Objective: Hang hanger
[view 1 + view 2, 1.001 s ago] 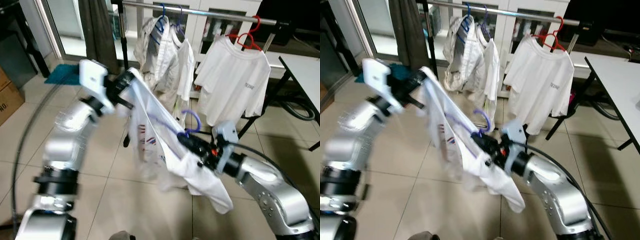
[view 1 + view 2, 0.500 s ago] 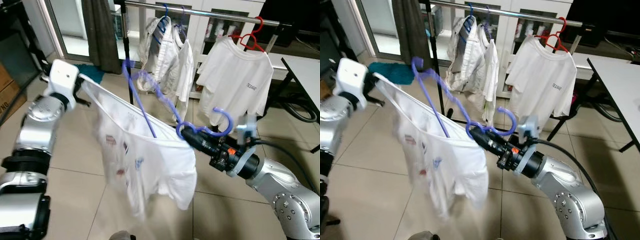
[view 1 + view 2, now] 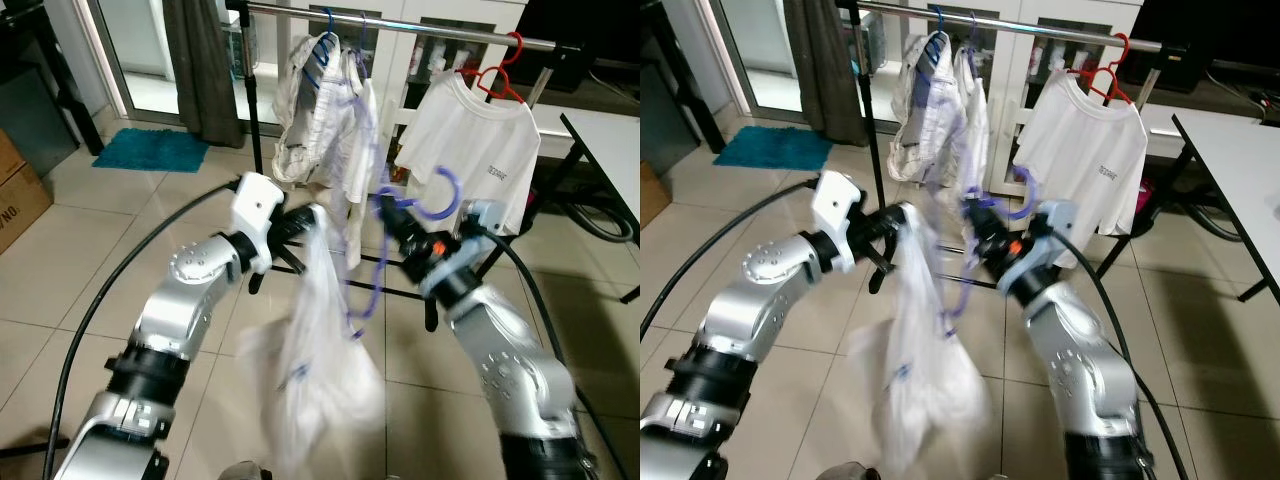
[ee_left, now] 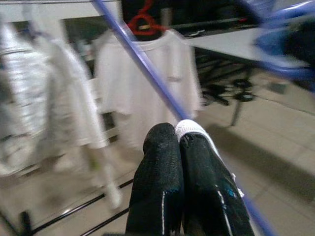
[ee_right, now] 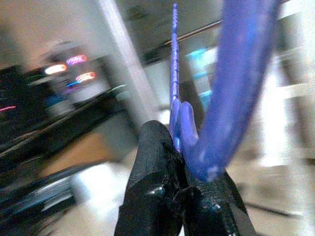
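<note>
A blue hanger point(image 3: 437, 203) is held up in front of the clothes rail point(image 3: 400, 24), its hook pointing right. My right gripper point(image 3: 396, 224) is shut on the hanger point(image 5: 231, 83) just below the hook. A white printed shirt point(image 3: 322, 350) droops from my left gripper, blurred and bunched, down toward the floor. My left gripper point(image 3: 300, 222) is shut on the shirt's upper edge, close beside the right one. In the left wrist view the white cloth point(image 4: 191, 129) sits pinched between the fingers, with the hanger's blue bar point(image 4: 140, 61) crossing behind.
On the rail hang pale shirts point(image 3: 320, 110) on blue hangers and a white T-shirt point(image 3: 470, 140) on a red hanger. A white table point(image 3: 612, 135) stands at the right. A teal mat point(image 3: 148, 150), a cardboard box point(image 3: 18, 198) and a black cable point(image 3: 100, 290) are on the left.
My left gripper has swung right and my right gripper up and left, so they are now nearer each other. The shirt, stretched wide before, now hangs bunched, and the hanger is nearer the rail.
</note>
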